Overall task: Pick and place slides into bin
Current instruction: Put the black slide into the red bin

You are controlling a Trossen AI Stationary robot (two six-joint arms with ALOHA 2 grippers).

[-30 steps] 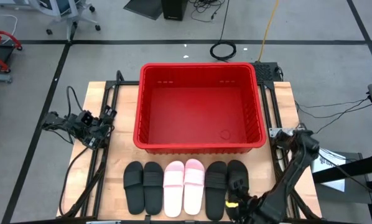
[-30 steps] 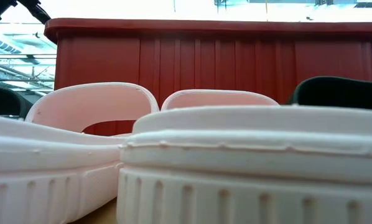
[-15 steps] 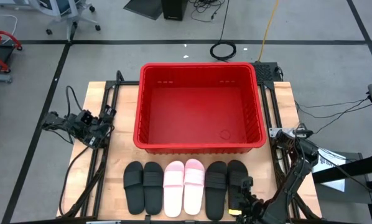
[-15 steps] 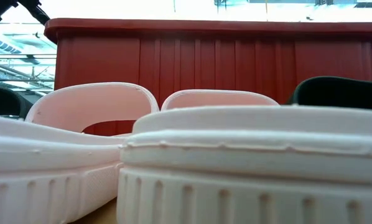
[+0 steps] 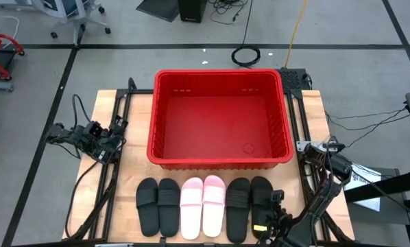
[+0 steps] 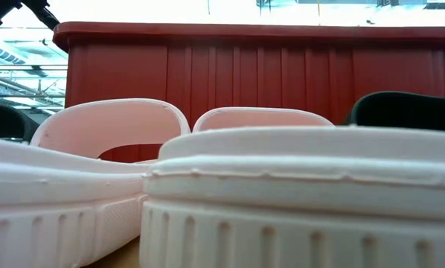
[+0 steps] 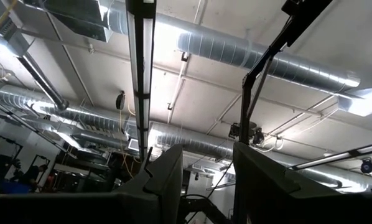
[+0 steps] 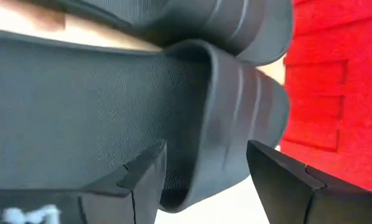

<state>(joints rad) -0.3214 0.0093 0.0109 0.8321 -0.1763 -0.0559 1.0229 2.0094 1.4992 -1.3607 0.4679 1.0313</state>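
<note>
Six slides lie in a row just in front of the bin [image 5: 219, 118], between it and the table's near edge: two black [image 5: 158, 206], two pink [image 5: 203, 206], two black, none yet in the bin. The right gripper [image 5: 268, 221] is low at the right side of the black slide [image 5: 260, 197] at the row's right end, its jaws spread with the slide's strap [image 8: 236, 118] filling the gap between its fingers [image 8: 139, 177]. Whether the fingers already touch the rubber is hard to tell from so close. The risk is a shallow bite: closing on the soft strap edge alone could let the slide swing or slip out on the way up to the bin's rim. The neighbouring black slide [image 5: 238, 208] sits right beside it, so a finger might snag it and drag it askew. The left gripper [image 5: 95, 147] waits well left of the bin, jaws apart, pointing at the ceiling.
</note>
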